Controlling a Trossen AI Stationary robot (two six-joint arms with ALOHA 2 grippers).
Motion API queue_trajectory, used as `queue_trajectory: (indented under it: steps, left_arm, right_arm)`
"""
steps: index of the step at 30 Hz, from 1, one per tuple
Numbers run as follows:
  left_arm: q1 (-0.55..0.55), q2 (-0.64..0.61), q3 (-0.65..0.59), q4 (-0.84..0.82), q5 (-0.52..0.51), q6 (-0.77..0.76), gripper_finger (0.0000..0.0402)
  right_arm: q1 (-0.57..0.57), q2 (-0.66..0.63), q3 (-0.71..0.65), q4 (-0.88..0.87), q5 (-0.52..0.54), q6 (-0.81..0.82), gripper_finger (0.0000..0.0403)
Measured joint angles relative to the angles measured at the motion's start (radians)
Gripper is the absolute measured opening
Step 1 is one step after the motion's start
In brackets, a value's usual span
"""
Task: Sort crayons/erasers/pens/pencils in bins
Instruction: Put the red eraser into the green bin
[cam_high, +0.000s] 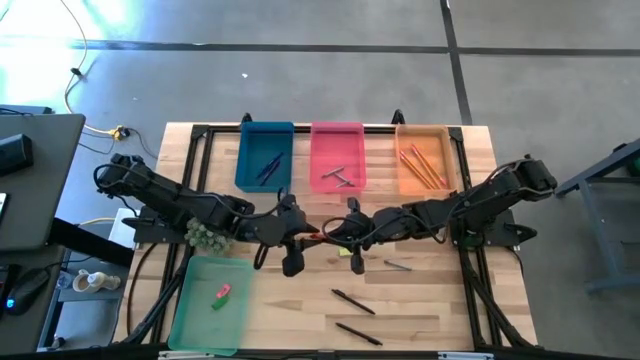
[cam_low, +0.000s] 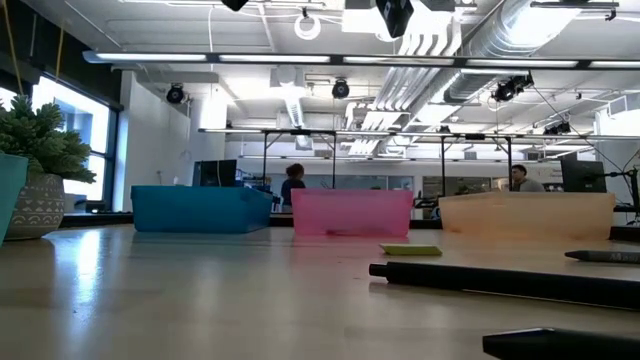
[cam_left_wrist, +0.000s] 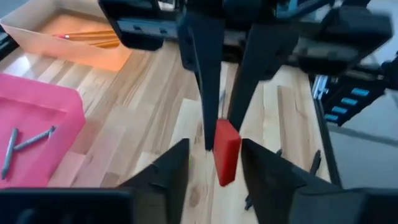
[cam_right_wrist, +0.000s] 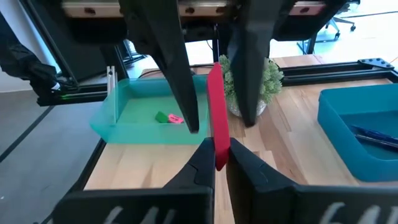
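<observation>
red eraser (cam_right_wrist: 215, 118) upright, pinched by right gripper (cam_right_wrist: 217, 163), left gripper (cam_left_wrist: 214, 155) jaws apart around it

Overhead camera looking straight down on whole table (cam_high: 300, 310), low camera at tabletop level facing blue bin (cam_low: 200, 210), pink bin (cam_low: 352, 213) and room beyond, two wrist cameras close-up, facing each other, sharing red block (cam_left_wrist: 226, 151).
</observation>
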Motion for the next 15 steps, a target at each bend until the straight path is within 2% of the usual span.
queue_trajectory:
  steps: [9, 12, 15]
  left_arm:
    - [-0.001, 0.000, -0.001, 0.002, 0.000, 0.050, 0.0020]
    - [-0.001, 0.000, -0.001, 0.002, 0.000, 0.050, 0.0007]
    - [-0.002, 0.000, -0.001, 0.000, 0.000, 0.050, 0.0012]
  right_arm:
    - [-0.003, 0.000, 0.000, -0.004, 0.002, -0.002, 0.0003]
    - [-0.008, 0.000, 0.000, -0.010, 0.002, 0.000, 0.0003]
    - [-0.013, 0.000, 0.000, -0.013, 0.001, 0.000, 0.0003]
